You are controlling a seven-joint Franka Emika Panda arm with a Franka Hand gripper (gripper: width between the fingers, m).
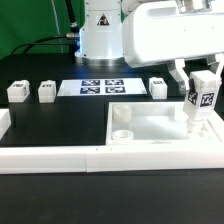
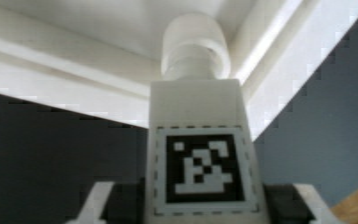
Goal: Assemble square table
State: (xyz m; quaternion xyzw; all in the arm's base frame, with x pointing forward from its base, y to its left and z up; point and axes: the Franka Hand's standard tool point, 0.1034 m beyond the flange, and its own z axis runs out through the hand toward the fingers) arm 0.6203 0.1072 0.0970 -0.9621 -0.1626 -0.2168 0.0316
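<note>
My gripper (image 1: 203,93) is shut on a white leg block (image 1: 201,108) with a black-white tag and holds it upright over the near corner of the square slab (image 1: 150,127) at the exterior view's right. The leg's lower end sits at or in that corner; I cannot tell whether it is seated. In the wrist view the leg (image 2: 201,150) runs from between the fingers (image 2: 112,205) of my gripper (image 2: 202,208) to its round end at the slab's rim (image 2: 60,55). Three more leg blocks lie on the black table: two at the left (image 1: 17,91) (image 1: 47,90) and one (image 1: 158,87) behind the slab.
The marker board (image 1: 103,87) lies flat behind the slab, in front of the robot base (image 1: 98,35). A long white border bar (image 1: 100,158) runs along the front, and a short one (image 1: 5,125) stands at the left.
</note>
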